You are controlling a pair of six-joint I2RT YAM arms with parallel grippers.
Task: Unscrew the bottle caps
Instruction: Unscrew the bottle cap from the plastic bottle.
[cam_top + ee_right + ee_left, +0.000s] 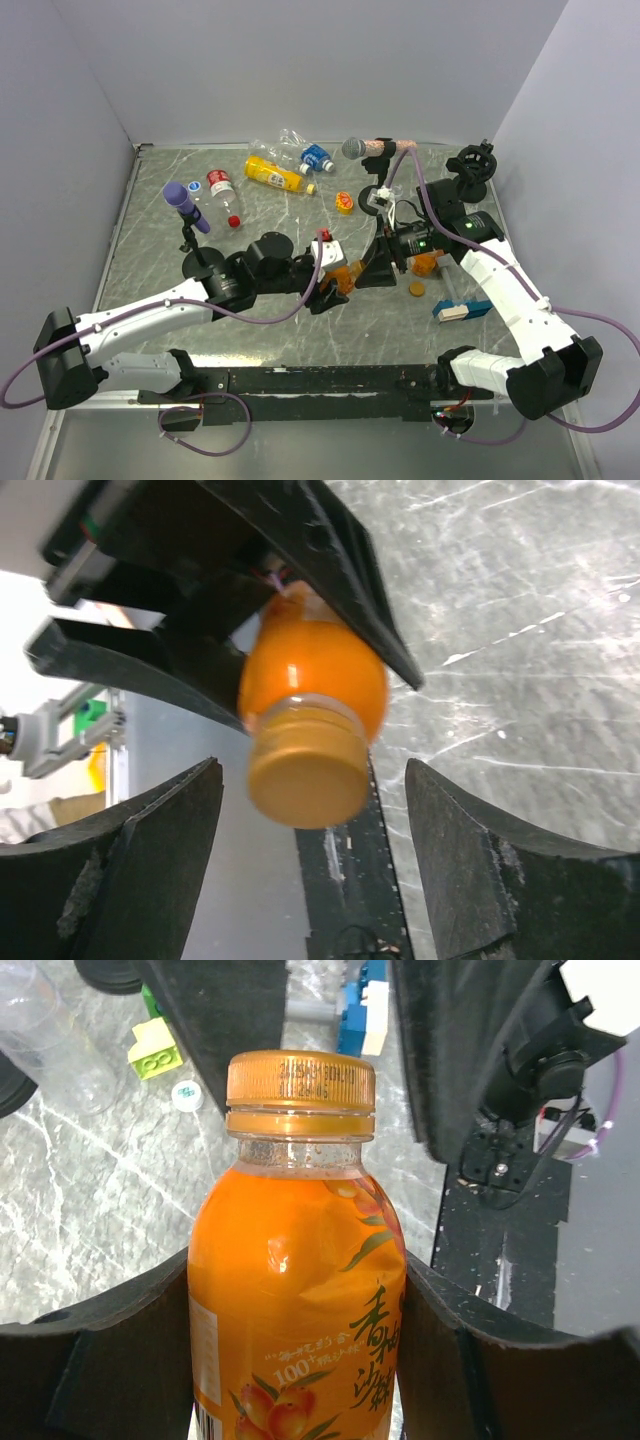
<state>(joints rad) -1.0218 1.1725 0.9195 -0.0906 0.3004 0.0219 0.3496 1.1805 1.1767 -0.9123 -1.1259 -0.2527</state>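
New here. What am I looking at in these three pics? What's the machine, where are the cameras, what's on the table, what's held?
Two robot arms are bolted at the near edge of a table, each ending in a two-finger gripper. The wide picture comes from a fixed camera above and behind them, with the left arm on the left and the right arm on the right. The other two pictures come from a camera on each wrist, looking along that arm's own fingers.

On the table lie a yellow bottle, a red-labelled bottle, a red cap, a purple microphone, a grey one and a blue block.

The left gripper clamps an orange bottle by its body, with its cap on. The right gripper is open, with its fingers on either side of that cap, not touching it.
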